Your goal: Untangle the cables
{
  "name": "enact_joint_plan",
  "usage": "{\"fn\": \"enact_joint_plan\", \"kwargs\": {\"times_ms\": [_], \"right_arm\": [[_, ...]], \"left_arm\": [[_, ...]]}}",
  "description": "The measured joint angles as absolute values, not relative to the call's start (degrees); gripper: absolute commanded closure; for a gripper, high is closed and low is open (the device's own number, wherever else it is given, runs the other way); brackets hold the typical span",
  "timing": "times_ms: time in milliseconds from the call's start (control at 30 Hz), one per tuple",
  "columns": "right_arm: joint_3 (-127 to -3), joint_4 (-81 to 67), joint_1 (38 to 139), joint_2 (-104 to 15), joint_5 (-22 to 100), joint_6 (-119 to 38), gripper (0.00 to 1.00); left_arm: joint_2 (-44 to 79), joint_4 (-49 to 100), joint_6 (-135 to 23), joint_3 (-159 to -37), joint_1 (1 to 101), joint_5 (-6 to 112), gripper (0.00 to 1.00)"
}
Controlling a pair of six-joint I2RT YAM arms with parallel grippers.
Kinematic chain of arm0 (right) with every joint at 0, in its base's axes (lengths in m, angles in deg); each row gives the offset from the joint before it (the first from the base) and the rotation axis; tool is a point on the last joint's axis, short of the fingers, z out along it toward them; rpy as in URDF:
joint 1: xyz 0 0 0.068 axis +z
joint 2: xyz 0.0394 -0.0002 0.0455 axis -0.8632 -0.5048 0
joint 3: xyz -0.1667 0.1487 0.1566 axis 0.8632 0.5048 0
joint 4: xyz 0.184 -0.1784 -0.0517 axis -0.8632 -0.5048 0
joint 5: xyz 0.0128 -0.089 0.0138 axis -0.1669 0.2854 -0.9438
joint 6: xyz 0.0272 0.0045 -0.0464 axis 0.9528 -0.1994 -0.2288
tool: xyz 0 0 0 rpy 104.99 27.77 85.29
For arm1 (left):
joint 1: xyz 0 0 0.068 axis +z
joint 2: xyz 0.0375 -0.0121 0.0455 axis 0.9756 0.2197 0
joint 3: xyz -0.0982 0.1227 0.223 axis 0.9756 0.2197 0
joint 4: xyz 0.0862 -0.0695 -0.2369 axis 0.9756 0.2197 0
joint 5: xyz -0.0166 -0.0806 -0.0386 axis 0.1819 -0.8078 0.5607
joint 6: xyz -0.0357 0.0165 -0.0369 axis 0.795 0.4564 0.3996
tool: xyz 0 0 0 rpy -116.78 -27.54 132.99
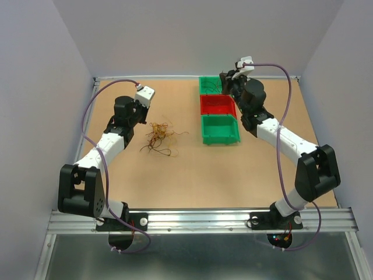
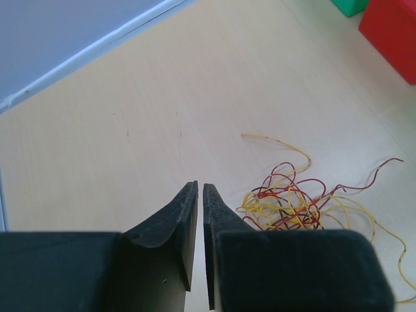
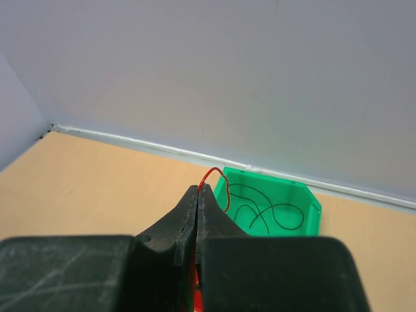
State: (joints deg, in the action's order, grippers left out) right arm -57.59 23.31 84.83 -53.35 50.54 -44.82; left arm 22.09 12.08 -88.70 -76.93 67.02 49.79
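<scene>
The cables [image 1: 158,137] lie as a loose tangle of yellow, red and dark wires on the table, left of centre. In the left wrist view that tangle [image 2: 292,201] sits just right of my left gripper [image 2: 200,186], whose jaws stand a narrow slit apart with nothing between them. My left gripper [image 1: 139,114] hovers just left of the pile. My right gripper [image 3: 200,188] is shut on a thin red cable [image 3: 213,171] that loops out past its tips. It hangs at the back by the far green bin [image 1: 205,81], near my right gripper [image 1: 224,80].
Three bins stand in a row right of centre: a far green bin [image 3: 312,201] holding thin black wires [image 3: 266,208], a red bin [image 1: 218,105] and a near green bin [image 1: 220,129]. White walls close the table on three sides.
</scene>
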Motion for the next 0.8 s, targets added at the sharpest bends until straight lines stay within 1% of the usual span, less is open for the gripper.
{"fn": "enact_joint_plan", "kwargs": {"times_ms": [133, 433, 633, 800], "right_arm": [[-57.68, 24.39, 84.80, -55.03, 51.16, -45.56, 0.99], [-59.47, 24.17, 84.48, -65.80, 51.16, -46.11, 0.99], [-59.47, 24.65, 84.43, -66.88, 51.81, -45.85, 1.00], [-59.47, 27.49, 84.43, -69.83, 54.81, -45.87, 1.00]], "left_arm": [[21.98, 12.10, -88.73, -76.49, 67.02, 49.57, 0.80], [21.93, 12.12, -88.73, -76.25, 67.02, 49.29, 0.79], [21.93, 12.10, -88.73, -76.25, 67.02, 49.27, 0.79], [21.93, 12.12, -88.73, -76.25, 67.02, 49.14, 0.79]]}}
